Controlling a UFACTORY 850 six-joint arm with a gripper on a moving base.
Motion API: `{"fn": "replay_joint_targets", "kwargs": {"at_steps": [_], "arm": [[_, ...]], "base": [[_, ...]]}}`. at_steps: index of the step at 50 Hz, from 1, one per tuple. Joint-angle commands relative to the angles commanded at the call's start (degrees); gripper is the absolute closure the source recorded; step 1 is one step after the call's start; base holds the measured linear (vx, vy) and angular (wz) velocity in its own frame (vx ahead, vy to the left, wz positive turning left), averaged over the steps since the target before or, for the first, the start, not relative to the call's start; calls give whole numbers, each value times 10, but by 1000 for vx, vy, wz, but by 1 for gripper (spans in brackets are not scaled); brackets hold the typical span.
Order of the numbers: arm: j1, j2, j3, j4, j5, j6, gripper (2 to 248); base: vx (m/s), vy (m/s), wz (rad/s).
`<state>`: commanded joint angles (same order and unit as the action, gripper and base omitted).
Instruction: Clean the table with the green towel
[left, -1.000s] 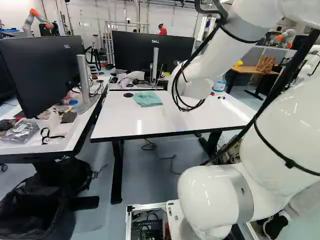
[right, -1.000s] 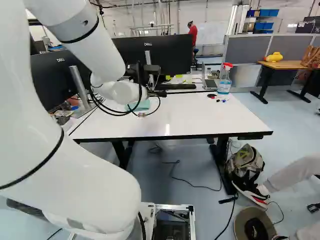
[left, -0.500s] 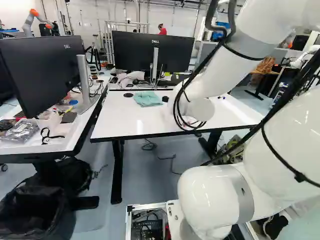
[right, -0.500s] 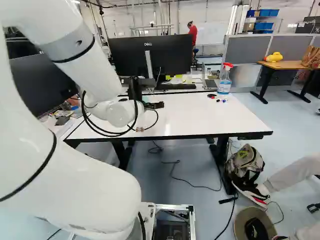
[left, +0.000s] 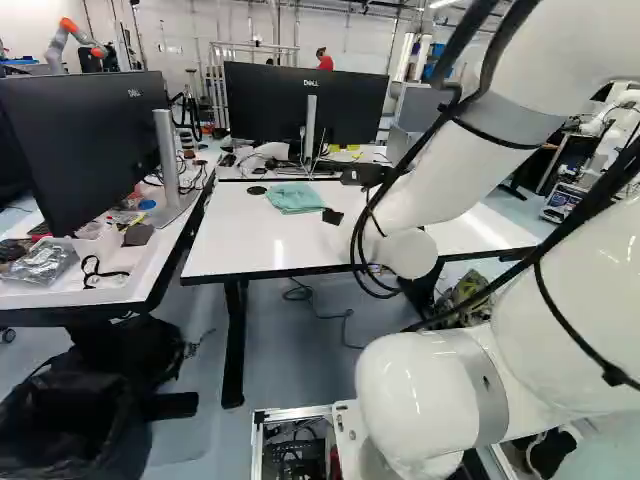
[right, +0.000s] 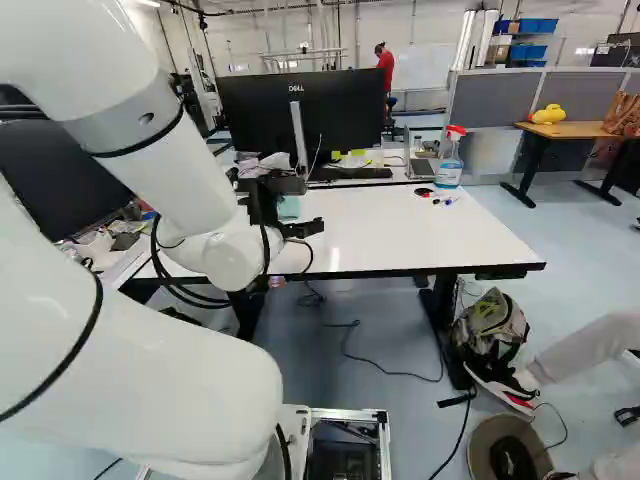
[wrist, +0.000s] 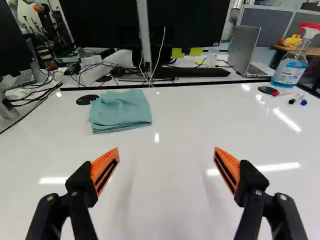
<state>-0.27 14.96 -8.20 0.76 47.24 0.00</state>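
Note:
In the right base view the gripper (right: 303, 229) shows as a black part beyond the arm's white wrist, over the white table (right: 420, 230). The wrist view has the gripper (wrist: 166, 150) wide open, orange pads facing each other, nothing between them. The green towel (wrist: 120, 111) lies folded on the tabletop ahead of the fingers, nearer the left-hand one, without touching either. The left base view shows the towel (left: 296, 197) near the table's far edge; in the right base view the arm and gripper cover most of it.
A spray bottle (wrist: 291, 65), markers (wrist: 298, 99) and a black disc (wrist: 268, 90) are at the table's far right. Another disc (wrist: 87, 99) lies beside the towel. Monitors (left: 305, 105) stand behind; a cluttered desk (left: 80, 285) adjoins left. Another robot (left: 75, 40) is far back.
My arm has drawn back toward the base, bringing the wrist nearer the table's front edge. More of the gripper shows beside the arm in the left base view. The towel has not moved.

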Motion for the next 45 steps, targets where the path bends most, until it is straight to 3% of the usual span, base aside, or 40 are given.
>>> {"fn": "replay_joint_targets", "kwargs": {"at_steps": [20, 45], "arm": [[2, 9, 28, -7, 24, 0, 3], [3, 10, 32, -8, 28, 0, 3]], "base": [[0, 0, 0], [0, 0, 0]]}}
